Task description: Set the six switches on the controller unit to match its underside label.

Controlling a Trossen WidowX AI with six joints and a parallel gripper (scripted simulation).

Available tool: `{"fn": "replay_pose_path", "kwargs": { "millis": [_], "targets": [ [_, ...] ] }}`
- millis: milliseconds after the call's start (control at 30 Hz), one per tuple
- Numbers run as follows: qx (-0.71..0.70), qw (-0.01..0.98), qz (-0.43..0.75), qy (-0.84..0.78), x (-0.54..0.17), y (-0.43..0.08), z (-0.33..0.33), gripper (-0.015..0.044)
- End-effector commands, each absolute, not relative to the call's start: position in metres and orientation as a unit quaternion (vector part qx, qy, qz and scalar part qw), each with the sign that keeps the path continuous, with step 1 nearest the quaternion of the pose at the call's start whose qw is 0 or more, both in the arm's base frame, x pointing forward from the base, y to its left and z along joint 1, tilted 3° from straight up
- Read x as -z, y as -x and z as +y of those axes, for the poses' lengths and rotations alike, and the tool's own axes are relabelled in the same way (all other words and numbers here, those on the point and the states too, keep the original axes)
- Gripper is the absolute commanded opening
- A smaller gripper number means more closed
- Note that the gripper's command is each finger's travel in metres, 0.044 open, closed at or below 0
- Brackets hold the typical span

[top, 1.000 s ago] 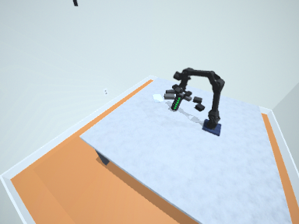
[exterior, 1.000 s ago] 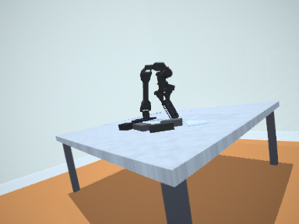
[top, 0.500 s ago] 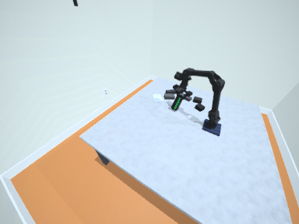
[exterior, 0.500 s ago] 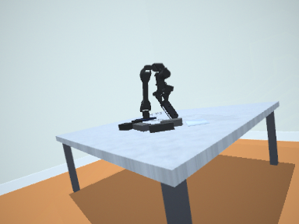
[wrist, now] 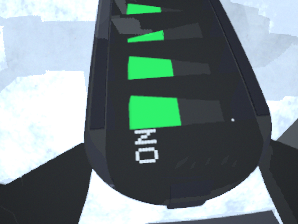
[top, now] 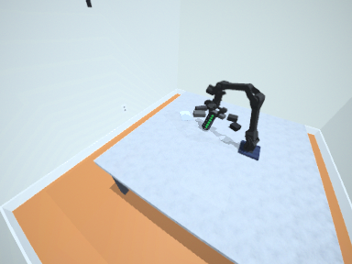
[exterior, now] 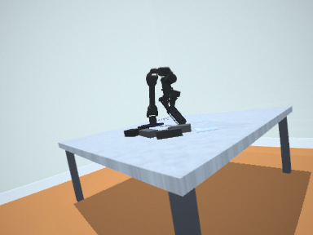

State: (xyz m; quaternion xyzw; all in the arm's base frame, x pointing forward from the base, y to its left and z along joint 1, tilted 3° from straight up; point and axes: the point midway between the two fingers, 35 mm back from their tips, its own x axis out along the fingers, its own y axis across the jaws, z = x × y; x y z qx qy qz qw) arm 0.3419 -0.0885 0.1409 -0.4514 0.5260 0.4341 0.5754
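The controller unit (top: 211, 122) (exterior: 177, 115) (wrist: 165, 145) slants steeply over the bench (top: 183, 170) (exterior: 163, 152), with its upper end at the claw (top: 214, 109) (exterior: 168, 100) (wrist: 176, 151). The claw stands fairly wide, its fingers closed on the two long sides of the unit (wide apart, but then the unit is a broad one).

In the wrist view, the switch side faces the camera. Four bright green rocker ends (wrist: 154, 112) run in a row up the left of the face, with dark grey halves to their right; the nearest patch is the largest. The word ON (wrist: 146, 146) is printed in white beside the nearest switch (sideways, from here). The label side is out of sight.

The arm (top: 255, 115) (exterior: 152, 95) rises from a dark blue base plate (top: 256, 157) and arches over to the unit. Dark modules (top: 235, 126) (exterior: 169, 134) lie on the bench around the unit, and a pale flat piece (top: 185, 115) (exterior: 206, 130) lies near them. Whether the unit's lower end touches the bench, I cannot tell.
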Motion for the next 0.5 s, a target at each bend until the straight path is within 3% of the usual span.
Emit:
{"fn": "replay_pose_path", "kwargs": {
  "millis": [0, 467],
  "targets": [
    [-0.446, 0.569, 0.528, 0.446, -0.1311, -0.3396, -0.0871, 0.0338],
    [-0.446, 0.569, 0.528, 0.446, -0.1249, -0.3380, -0.0959, 0.0338]
  ]
}}
